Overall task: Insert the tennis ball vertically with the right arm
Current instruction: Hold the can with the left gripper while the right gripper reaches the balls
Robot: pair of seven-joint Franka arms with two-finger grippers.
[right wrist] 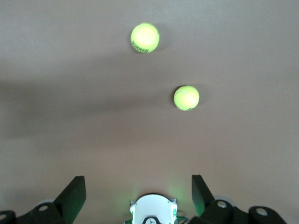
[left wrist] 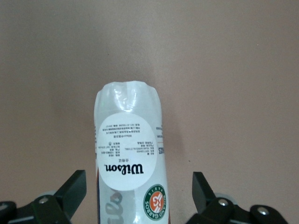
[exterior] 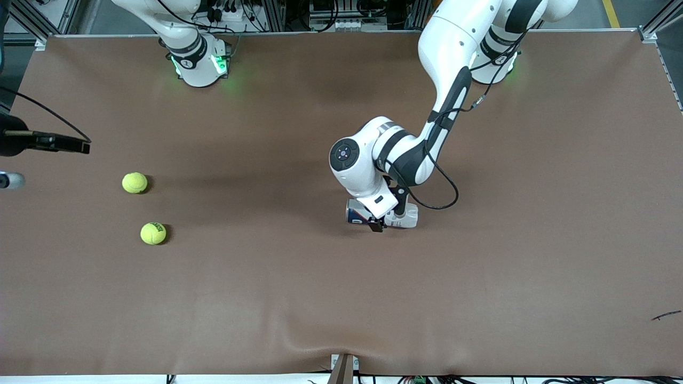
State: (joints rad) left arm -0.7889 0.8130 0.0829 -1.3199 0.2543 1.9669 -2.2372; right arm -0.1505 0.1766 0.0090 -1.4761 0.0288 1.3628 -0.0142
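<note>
A clear Wilson tennis ball can (exterior: 406,216) lies on its side mid-table, its long axis running along the table between the arms' ends. The left gripper (left wrist: 139,193) straddles it, fingers wide, not touching. Two tennis balls (exterior: 134,182) (exterior: 153,233) sit toward the right arm's end, under the open, empty right gripper (right wrist: 138,193).

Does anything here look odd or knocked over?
The ball can lies on its side mid-table, under the open left gripper, not upright. Two balls sit loose toward the right arm's end.
</note>
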